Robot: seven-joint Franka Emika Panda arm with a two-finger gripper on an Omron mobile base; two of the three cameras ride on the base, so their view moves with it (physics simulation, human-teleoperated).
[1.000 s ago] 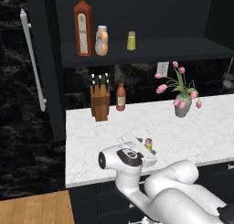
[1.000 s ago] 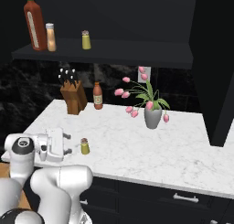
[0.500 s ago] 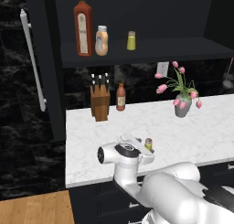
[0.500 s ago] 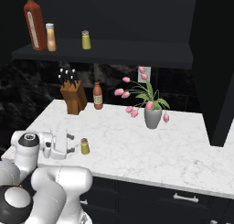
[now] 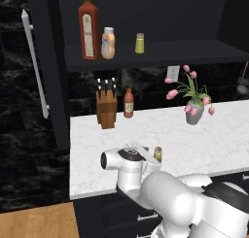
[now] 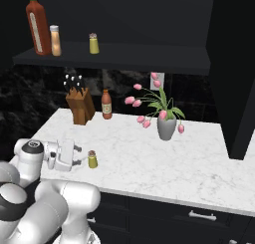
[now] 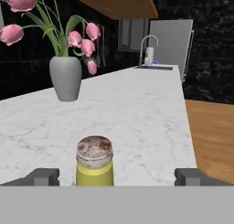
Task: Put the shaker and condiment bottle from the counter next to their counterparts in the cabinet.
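The tiny yellow-green cylindrical shaker (image 7: 94, 167) with its darker greyish-brown speckled cap stands upright on the white marbled counter (image 5: 204, 144), near the front edge and well in front of the grey vase of pink tulips (image 6: 166, 127). The robot's two-finger gripper (image 7: 117, 176) is level with the shaker, its jaws spread wide, the two dark fingertips just short of the shaker and both clearly apart from it. Behind the shaker, against the black wall, stands a wooden knife block (image 5: 106, 111) with a slim red-brown bottle (image 5: 128, 104) just beside it. Above the counter, on the dark shelf of the large black wall cabinet (image 5: 204, 50), the squat peach-orange condiment bottle (image 5: 108, 43) with a pale cap stands just beside the tall red sauce bottle (image 5: 87, 28) with a green cap; both carry pale labels, but any writing on them is too small to read. The twin yellow shaker (image 5: 139, 43) with a tan cap stands further along the same shelf, apart from the two bottles. A long white bar handle (image 5: 35, 62) runs down the cabinet's door beside the shelf.
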